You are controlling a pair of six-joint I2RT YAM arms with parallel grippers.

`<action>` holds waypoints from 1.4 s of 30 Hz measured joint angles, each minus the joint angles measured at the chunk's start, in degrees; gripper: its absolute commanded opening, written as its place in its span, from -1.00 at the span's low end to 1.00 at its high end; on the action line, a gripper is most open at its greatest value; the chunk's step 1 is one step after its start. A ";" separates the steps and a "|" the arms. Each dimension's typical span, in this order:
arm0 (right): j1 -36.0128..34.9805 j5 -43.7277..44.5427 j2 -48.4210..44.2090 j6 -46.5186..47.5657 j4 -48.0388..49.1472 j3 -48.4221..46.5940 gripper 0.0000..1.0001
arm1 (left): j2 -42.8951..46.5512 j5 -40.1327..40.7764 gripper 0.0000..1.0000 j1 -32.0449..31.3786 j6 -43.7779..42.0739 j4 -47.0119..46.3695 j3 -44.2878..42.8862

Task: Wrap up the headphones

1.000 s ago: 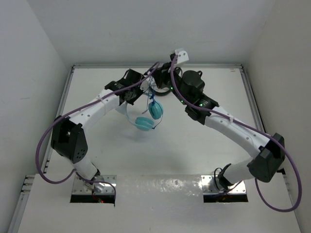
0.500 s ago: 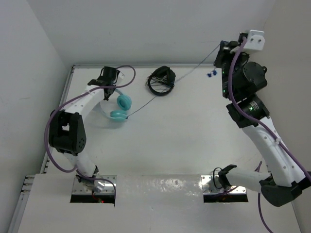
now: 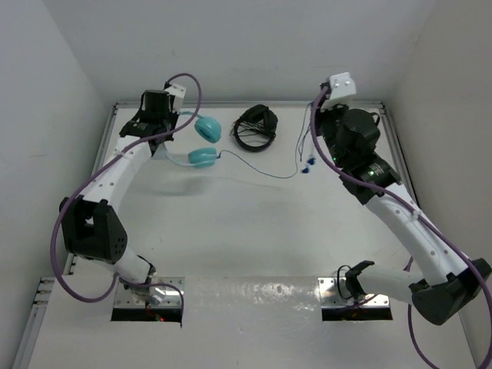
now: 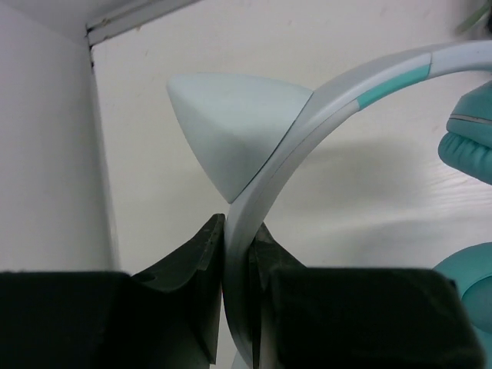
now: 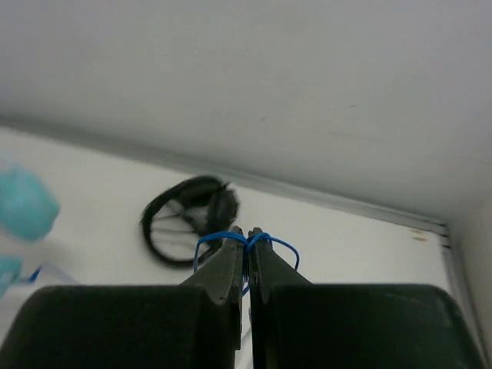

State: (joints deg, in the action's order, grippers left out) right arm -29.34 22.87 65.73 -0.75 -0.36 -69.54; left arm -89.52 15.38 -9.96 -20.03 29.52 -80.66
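Observation:
The headphones have two turquoise cups (image 3: 204, 142) at the back left of the table, joined by a pale headband (image 4: 307, 123) that carries a pale pointed ear. My left gripper (image 4: 238, 231) is shut on that headband; in the top view it (image 3: 163, 129) sits just left of the cups. The thin blue cable (image 3: 257, 167) runs right from the lower cup across the table, then rises to my right gripper (image 3: 318, 117). The right gripper (image 5: 247, 234) is shut on loops of that cable. The cable's end (image 3: 309, 163) dangles below it.
Black headphones with a coiled black cable (image 3: 256, 127) lie at the back centre, between the two grippers, and show in the right wrist view (image 5: 192, 219). White walls close the table at the back and on both sides.
The left arm has carried the headphones back and a little right. The right gripper has come down and left from the back right corner, and the taut cable now sags onto the table.

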 measured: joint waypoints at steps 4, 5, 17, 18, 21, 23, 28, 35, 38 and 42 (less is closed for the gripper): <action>0.02 -13.29 3.56 -0.57 -1.51 5.07 -0.48 | 2.78 -4.44 -1.00 0.00 6.34 -1.86 -0.57; 0.00 -16.74 4.50 -0.74 -1.92 6.56 -0.43 | 3.21 -5.20 -1.00 0.00 7.72 -2.08 -0.57; -0.09 -33.77 6.40 2.78 -4.39 22.86 0.98 | 3.63 -13.31 -1.00 0.00 13.18 7.02 -10.95; -0.09 -33.64 6.40 2.78 -3.78 22.86 0.98 | 3.65 -13.84 -1.00 0.00 13.14 7.63 -13.16; -0.20 -33.53 7.48 2.71 0.50 22.86 0.98 | 3.65 -15.37 -1.00 0.00 12.96 9.29 -19.12; -0.50 -33.38 8.81 2.78 3.78 22.86 0.98 | 3.65 -16.50 -1.00 0.00 12.90 10.67 -22.99; -2.58 -31.04 15.91 3.67 15.63 21.09 0.98 | 3.58 -17.86 -1.00 0.00 12.74 15.17 -33.53; -3.37 -24.90 25.40 1.42 32.85 17.51 0.98 | 4.42 -17.86 -1.00 0.00 12.81 16.57 -42.88; -3.39 -20.35 29.97 -0.83 38.91 16.57 0.81 | 4.87 -18.32 -1.00 0.00 12.90 17.27 -42.14; -3.39 -15.76 36.70 -3.04 45.18 16.13 -0.60 | 4.92 -19.74 -1.00 0.00 13.68 18.23 -39.19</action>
State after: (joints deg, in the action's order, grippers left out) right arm -32.73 7.11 102.43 -3.79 44.82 -53.41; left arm -84.60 -4.36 -9.96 -6.35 47.75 -119.85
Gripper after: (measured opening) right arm 0.585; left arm 0.128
